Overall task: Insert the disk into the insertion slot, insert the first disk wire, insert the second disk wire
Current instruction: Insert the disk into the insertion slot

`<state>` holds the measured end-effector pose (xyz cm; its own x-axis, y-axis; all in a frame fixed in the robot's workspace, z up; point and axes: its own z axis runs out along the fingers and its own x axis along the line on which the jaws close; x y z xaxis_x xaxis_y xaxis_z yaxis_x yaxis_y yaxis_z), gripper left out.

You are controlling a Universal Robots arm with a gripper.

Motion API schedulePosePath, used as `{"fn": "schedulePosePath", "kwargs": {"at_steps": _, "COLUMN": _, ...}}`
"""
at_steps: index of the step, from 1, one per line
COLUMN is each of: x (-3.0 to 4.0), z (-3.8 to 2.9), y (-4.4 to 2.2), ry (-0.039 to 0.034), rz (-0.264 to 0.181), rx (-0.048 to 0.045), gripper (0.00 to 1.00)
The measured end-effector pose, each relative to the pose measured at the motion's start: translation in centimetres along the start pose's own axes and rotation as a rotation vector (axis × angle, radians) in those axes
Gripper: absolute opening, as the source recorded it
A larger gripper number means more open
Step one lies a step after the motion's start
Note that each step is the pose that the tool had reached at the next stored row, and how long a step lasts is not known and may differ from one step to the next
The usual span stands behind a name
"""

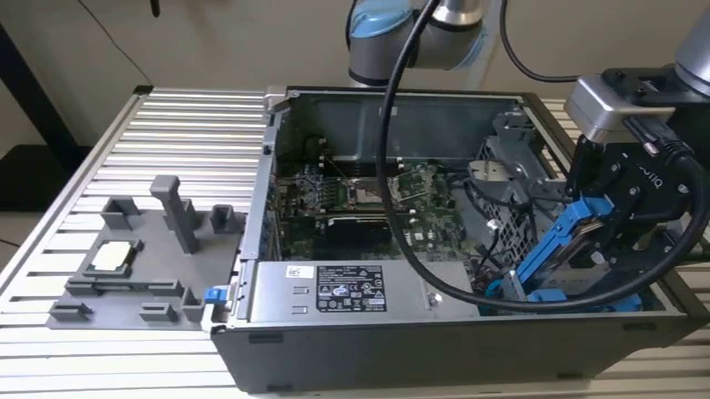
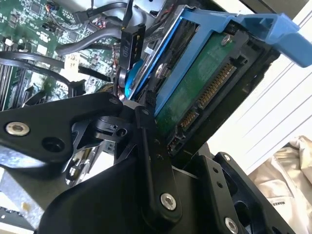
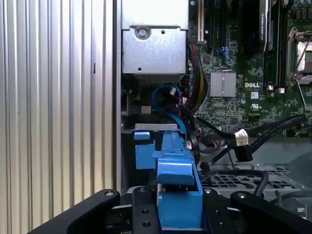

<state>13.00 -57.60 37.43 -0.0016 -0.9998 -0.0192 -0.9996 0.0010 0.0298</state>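
Ribbed aluminium slats form the table, on which an open computer case is laid on its side. At 9 o'clock from the case in the exterior view, a grey fixture tray with upright posts is seen. The base of the arm is found at 12 o'clock, just behind the case. A thick black cable is hung from the arm and looped across the open interior.

Inside the case, a green motherboard is mounted towards the centre, and a grey labelled power-supply box is set along the 6 o'clock wall. A perforated metal cage is fitted at about 2 o'clock within the case.

The gripper is positioned at 3 o'clock in the exterior view, above the case's wall on that side. It is closed upon the disk, with a black finger pressed against each side of the blue carrier. The disk is held steeply tilted: its upper end is raised above the rim, and its lower end is dipped into the 4 o'clock corner of the case.

In the second wrist view the disk's green circuit-board face and its connector row are turned towards the camera. In the first wrist view a blue wire is seen looped between the power-supply box and the far end of the carrier. Whether the disk is touching its slot cannot be told.
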Motion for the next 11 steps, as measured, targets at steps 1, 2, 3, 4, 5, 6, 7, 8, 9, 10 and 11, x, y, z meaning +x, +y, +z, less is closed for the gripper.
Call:
{"fn": "schedulePosePath", "kwargs": {"at_steps": 1, "x": 0.00, "z": 0.03, "y": 0.00, "ry": 0.0001, "rz": 0.000, "rx": 0.0000, "gripper": 0.33}}
{"fn": "schedulePosePath", "kwargs": {"at_steps": 2, "x": 0.00, "z": 0.03, "y": 0.00, "ry": 0.0001, "rz": 0.000, "rx": 0.0000, "gripper": 0.33}}
{"fn": "schedulePosePath", "kwargs": {"at_steps": 3, "x": 0.00, "z": 0.03, "y": 0.00, "ry": 0.0001, "rz": 0.000, "rx": 0.0000, "gripper": 0.33}}
{"fn": "schedulePosePath", "kwargs": {"at_steps": 4, "x": 0.00, "z": 0.03, "y": 0.00, "ry": 0.0002, "rz": 0.000, "rx": 0.0000, "gripper": 0.33}}
{"fn": "schedulePosePath", "kwargs": {"at_steps": 5, "x": 0.00, "z": 0.03, "y": 0.00, "ry": 0.0002, "rz": 0.000, "rx": 0.0000, "gripper": 0.33}}
{"fn": "schedulePosePath", "kwargs": {"at_steps": 6, "x": 0.00, "z": 0.03, "y": 0.00, "ry": 0.0003, "rz": 0.000, "rx": 0.0000, "gripper": 0.33}}
{"fn": "schedulePosePath", "kwargs": {"at_steps": 7, "x": 0.00, "z": 0.02, "y": 0.00, "ry": 0.0004, "rz": 0.000, "rx": 0.0000, "gripper": 0.34}}
{"fn": "schedulePosePath", "kwargs": {"at_steps": 8, "x": 0.00, "z": 0.03, "y": 0.00, "ry": 0.0002, "rz": 0.000, "rx": 0.0000, "gripper": 0.34}}
{"fn": "schedulePosePath", "kwargs": {"at_steps": 9, "x": 0.00, "z": 0.04, "y": 0.00, "ry": 0.0001, "rz": 0.000, "rx": 0.0000, "gripper": 0.41}}
{"fn": "schedulePosePath", "kwargs": {"at_steps": 10, "x": 0.00, "z": 0.04, "y": 0.00, "ry": 0.0001, "rz": 0.000, "rx": 0.0000, "gripper": 0.41}}
{"fn": "schedulePosePath", "kwargs": {"at_steps": 11, "x": 0.00, "z": 0.04, "y": 0.00, "ry": 0.0001, "rz": 0.000, "rx": 0.0000, "gripper": 0.41}}
